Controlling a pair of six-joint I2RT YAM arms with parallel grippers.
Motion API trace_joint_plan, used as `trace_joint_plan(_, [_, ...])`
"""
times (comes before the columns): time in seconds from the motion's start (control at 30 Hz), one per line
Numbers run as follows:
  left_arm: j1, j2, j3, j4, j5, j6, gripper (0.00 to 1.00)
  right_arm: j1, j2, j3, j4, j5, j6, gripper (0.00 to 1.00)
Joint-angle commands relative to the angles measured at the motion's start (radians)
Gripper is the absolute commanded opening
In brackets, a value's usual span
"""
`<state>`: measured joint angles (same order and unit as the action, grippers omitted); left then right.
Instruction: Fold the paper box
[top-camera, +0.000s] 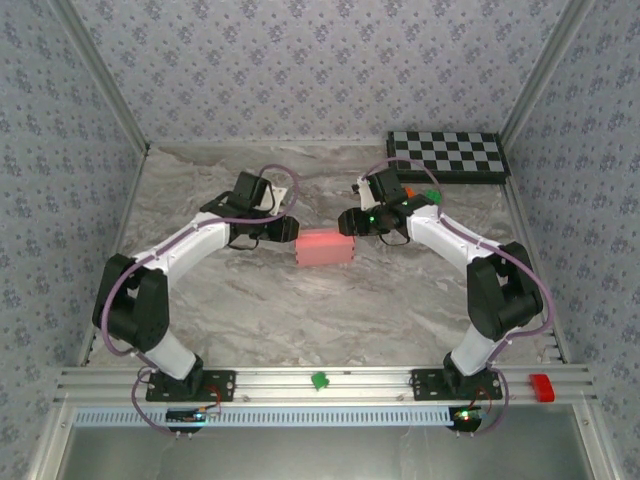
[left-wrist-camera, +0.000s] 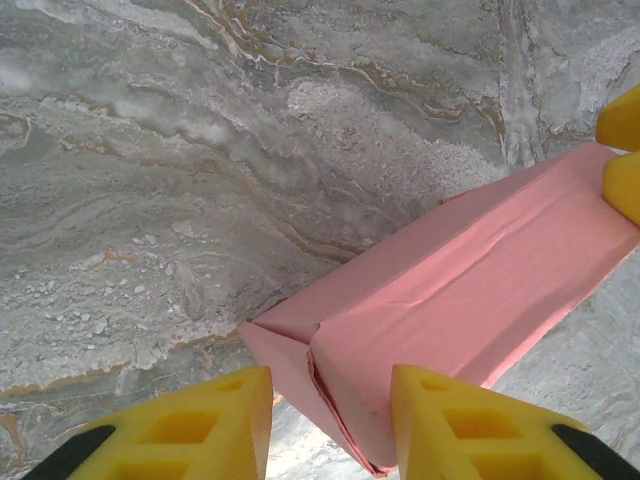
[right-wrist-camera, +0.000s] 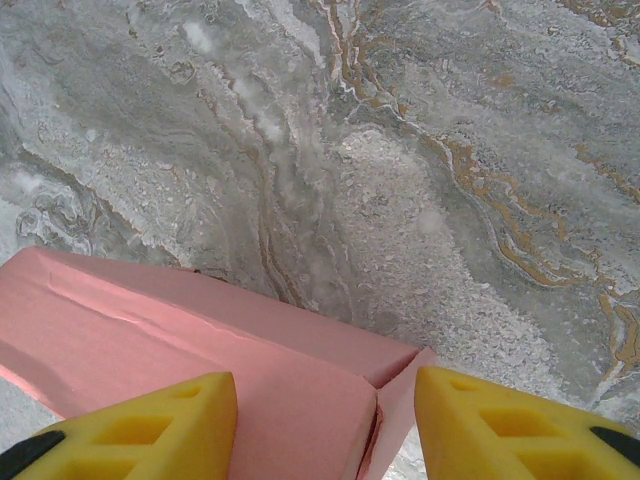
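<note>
Left wrist shows our left pincer (left-wrist-camera: 330, 378) half-open, empty, straddling one end of the salmon-pink card box (left-wrist-camera: 470, 290) on the marble surface (left-wrist-camera: 150, 150); right pincer (right-wrist-camera: 325, 385) likewise at the opposite end. We judge its ends need tucking shut next.

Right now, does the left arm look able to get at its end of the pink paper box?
Probably yes: the left claw sits at that end of the paper box, jaws apart either side of it. The right claw is at the opposite end, jaws either side of it too.
</note>
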<state>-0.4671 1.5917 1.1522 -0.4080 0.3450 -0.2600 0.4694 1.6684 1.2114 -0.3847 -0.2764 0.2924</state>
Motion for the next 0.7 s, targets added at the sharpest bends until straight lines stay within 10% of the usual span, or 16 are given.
trace_joint_plan(0.0, [-0.001,0.01,0.02,-0.03,0.02,0.005,0.34,0.009,0.018,-0.01,-0.029,0.001,-0.001,0.52])
trace_joint_plan(0.67, [-0.011,0.029,-0.05,-0.06,0.016,0.034,0.3,0.031,0.025,-0.075,-0.046,0.054,-0.012,0.5])
